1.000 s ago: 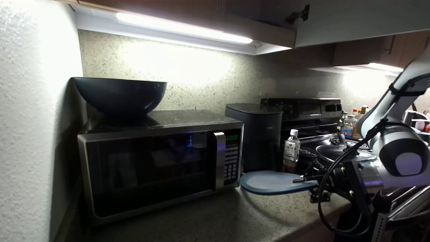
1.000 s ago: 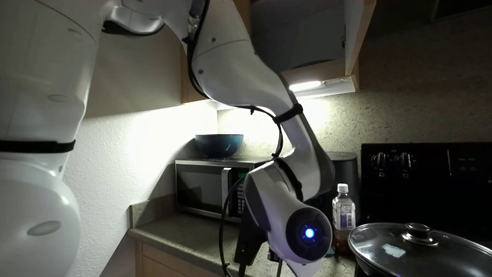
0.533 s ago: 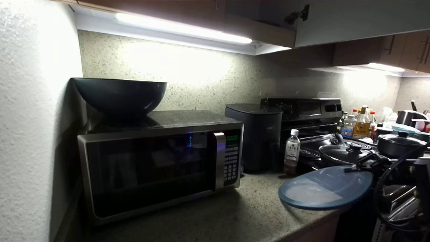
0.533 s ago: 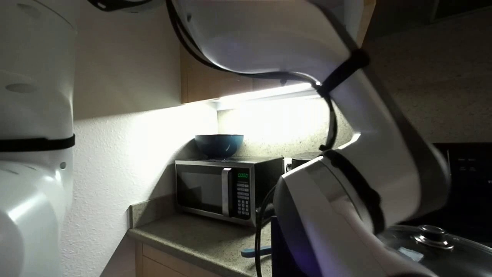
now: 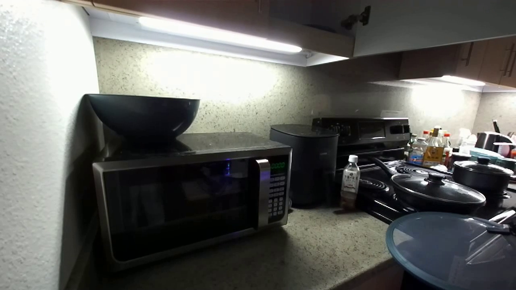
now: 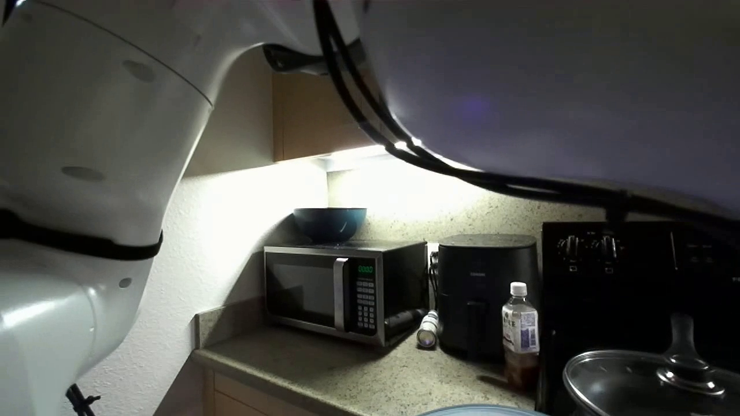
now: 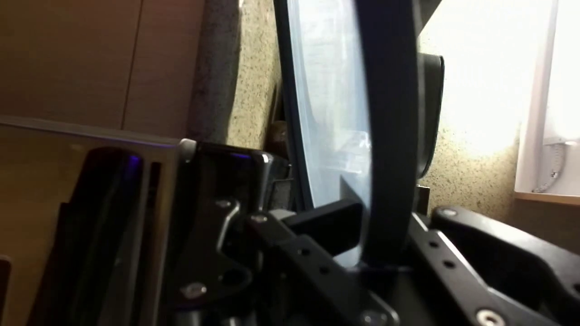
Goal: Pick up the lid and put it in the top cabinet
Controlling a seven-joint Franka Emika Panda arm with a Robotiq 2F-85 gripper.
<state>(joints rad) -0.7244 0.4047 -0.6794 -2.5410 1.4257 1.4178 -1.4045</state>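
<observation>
Overhead in an exterior view, a top cabinet (image 5: 328,40) of dim brownish wood, with its pale flat door (image 5: 435,26) open. Below, a speckled stone-look counter (image 5: 314,249), bearing a boxy black-and-silver microwave (image 5: 185,205). At the lower right, outside the cabinet, a large flat round lid (image 5: 443,249) of translucent bluish material, partly out of frame. Atop the microwave, a dark glossy bowl (image 5: 145,117). In the wrist view, a black metal gripper (image 7: 387,226), clamped on the lid's rim, one finger to each face. Right of the microwave, upright, a clear plastic bottle (image 5: 350,181) with a white cap.
</observation>
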